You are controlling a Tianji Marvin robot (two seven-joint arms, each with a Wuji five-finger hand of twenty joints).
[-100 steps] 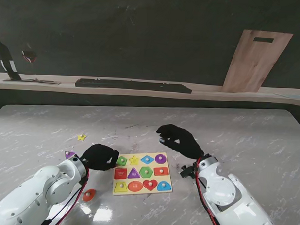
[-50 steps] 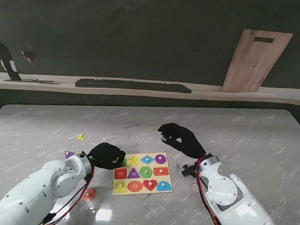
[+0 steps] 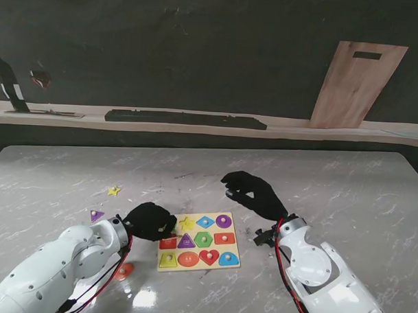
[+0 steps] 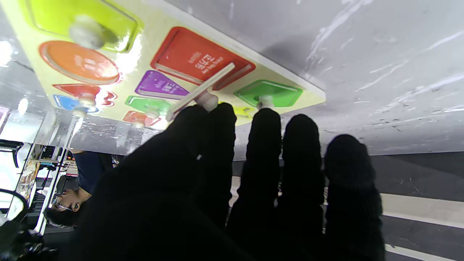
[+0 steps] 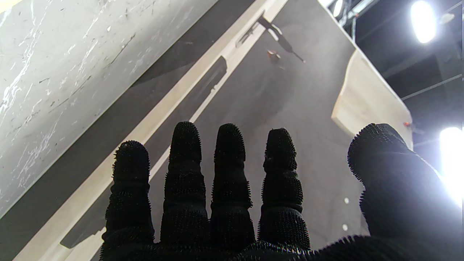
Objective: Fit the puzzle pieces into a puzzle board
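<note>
Left hand: black glove [image 3: 150, 221] over the far-left corner of the pale wooden puzzle board [image 3: 198, 262].
Right hand: black glove [image 3: 254, 194], fingers apart.
Table: small yellow star [image 3: 114, 191].

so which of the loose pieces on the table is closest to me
The orange piece, beside the left arm near the table's front edge; the purple piece and yellow star lie farther from me.

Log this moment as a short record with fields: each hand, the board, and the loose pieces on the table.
left hand: shut on a flat piece by its knob, tilted over the red slot
right hand: open, holding nothing, off the board's right side
puzzle board: flat on the table, most slots filled
loose pieces: yellow star, purple triangle, orange piece, all left of the board
</note>
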